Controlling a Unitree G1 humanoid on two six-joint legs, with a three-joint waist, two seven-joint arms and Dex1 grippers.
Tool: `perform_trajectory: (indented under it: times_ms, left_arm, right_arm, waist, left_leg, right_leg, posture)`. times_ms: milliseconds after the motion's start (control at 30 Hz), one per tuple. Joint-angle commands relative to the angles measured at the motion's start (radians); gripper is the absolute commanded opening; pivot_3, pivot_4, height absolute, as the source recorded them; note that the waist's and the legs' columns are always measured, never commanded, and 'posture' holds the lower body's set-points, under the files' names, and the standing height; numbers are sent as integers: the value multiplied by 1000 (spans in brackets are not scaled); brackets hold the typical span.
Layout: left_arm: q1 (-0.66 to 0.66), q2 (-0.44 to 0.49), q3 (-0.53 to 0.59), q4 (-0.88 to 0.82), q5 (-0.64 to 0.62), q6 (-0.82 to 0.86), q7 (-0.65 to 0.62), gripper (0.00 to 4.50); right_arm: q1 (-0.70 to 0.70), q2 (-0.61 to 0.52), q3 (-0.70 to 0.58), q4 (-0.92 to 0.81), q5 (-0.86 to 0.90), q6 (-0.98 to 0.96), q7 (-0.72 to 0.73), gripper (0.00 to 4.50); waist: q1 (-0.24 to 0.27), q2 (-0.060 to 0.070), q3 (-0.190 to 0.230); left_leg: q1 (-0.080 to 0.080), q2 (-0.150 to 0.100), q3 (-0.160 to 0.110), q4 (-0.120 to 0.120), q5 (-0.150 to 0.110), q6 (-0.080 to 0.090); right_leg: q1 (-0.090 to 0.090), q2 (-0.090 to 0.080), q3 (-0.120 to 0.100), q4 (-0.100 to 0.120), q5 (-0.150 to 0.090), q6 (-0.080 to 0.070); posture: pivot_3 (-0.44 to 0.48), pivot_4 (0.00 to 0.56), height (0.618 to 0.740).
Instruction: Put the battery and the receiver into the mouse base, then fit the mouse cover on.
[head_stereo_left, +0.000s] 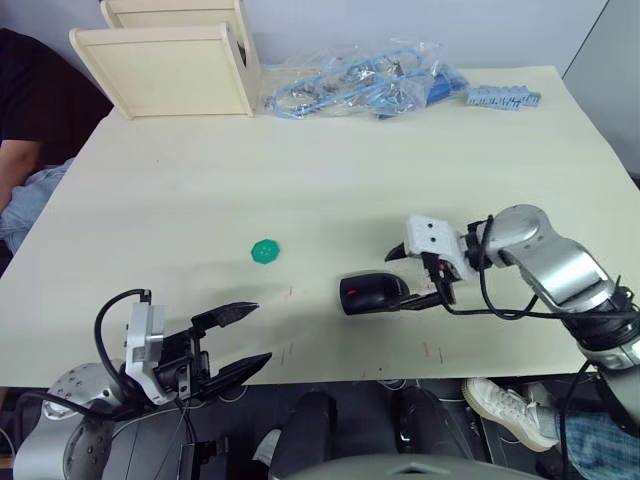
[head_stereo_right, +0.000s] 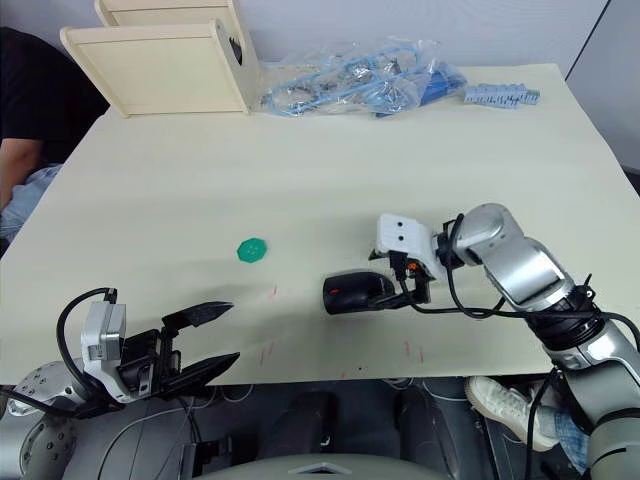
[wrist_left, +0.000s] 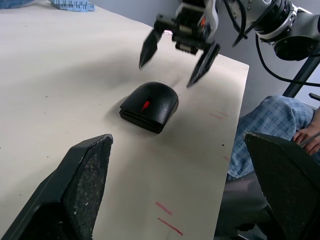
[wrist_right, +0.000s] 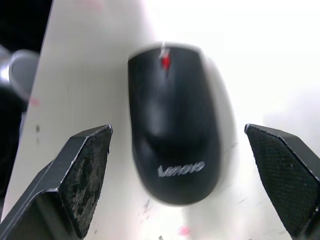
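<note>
The mouse cover (wrist_right: 172, 125), glossy black with a white logo, sits on top of the mouse base (wrist_left: 140, 119). Together they form one closed mouse (head_stereo_left: 372, 293) with a red wheel, near the table's front edge. My right gripper (head_stereo_left: 410, 277) hovers open just to the right of the mouse, a finger on either side of its rear end and not touching it. My left gripper (head_stereo_left: 258, 333) is open and empty at the front left edge, well apart from the mouse. The battery and the receiver are hidden.
A green disc (head_stereo_left: 265, 251) lies left of the mouse. At the back stand a wooden box (head_stereo_left: 170, 55), clear bags of blue parts (head_stereo_left: 360, 85) and a blue strip (head_stereo_left: 503, 97). A person (head_stereo_left: 20, 120) sits at the far left. A shoe (head_stereo_left: 500, 400) shows below the front edge.
</note>
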Motion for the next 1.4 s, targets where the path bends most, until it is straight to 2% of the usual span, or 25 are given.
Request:
perform_trajectory:
  times_ms: [33,100,133,167,200,233,633,1167,1267,1400]
  left_arm:
    - [-5,8,29,-11,-15,-11,-11,4500]
    - [-13,11,29,-5,-14,-10,-15,4500]
    - [-17,12,28,-2,-14,-9,-16,4500]
    - [-21,13,27,1,-14,-9,-17,4500]
    - [-25,14,26,4,-13,-8,-19,4500]
    - [-30,16,26,7,-13,-8,-20,4500]
    - [-39,17,29,20,-7,-11,-34,4500]
    - [-28,15,28,8,-7,-12,-23,4500]
    - [-21,14,30,1,-9,-12,-22,4500]
    - [-14,14,31,-5,-11,-12,-21,4500]
  right_arm:
    - [-14,41,-50,-74,72,64,-36,4461]
    - [-27,60,-36,-90,86,101,-53,4461]
    - [-33,71,-26,-97,88,115,-63,3954]
    - [-40,81,-13,-101,88,125,-74,3694]
    - [-47,90,4,-102,80,131,-84,3146]
    - [-55,98,26,-102,67,127,-91,2854]
    - [-159,160,200,-54,-30,144,-150,2854]
    - [-177,217,239,-5,-73,185,-174,2854]
    - [-176,221,238,-9,-73,187,-172,2014]
    - [-169,222,247,-3,-83,181,-173,2014]
  waist:
    - [-2,0,0]
    - [-1,0,0]
    - [-1,0,0]
    - [-1,0,0]
    - [-1,0,0]
    - [-1,0,0]
    - [-3,0,0]
    - [-3,0,0]
    - [-4,0,0]
    - [-4,0,0]
  left_leg:
    - [0,0,0,0,0,0]
    - [0,0,0,0,0,0]
    - [0,0,0,0,0,0]
    - [0,0,0,0,0,0]
    - [0,0,0,0,0,0]
    - [0,0,0,0,0,0]
    - [0,0,-1,0,0,0]
    - [0,0,-1,0,0,0]
    - [0,0,-1,0,0,0]
    - [0,0,-1,0,0,0]
  right_leg:
    - [0,0,0,0,0,0]
    - [0,0,0,0,0,0]
    - [0,0,0,0,0,0]
    - [0,0,0,0,0,0]
    - [0,0,0,0,0,0]
    - [0,0,0,0,0,0]
    - [-1,0,-1,0,0,0]
    - [-1,0,-1,0,0,0]
    - [-1,0,-1,0,0,0]
    - [-1,0,-1,0,0,0]
  posture:
    - [0,150,740]
    - [0,150,740]
    - [0,150,740]
    - [0,150,740]
    - [0,150,740]
    - [0,150,740]
    - [0,150,740]
    - [0,150,740]
    - [0,150,740]
    - [0,150,740]
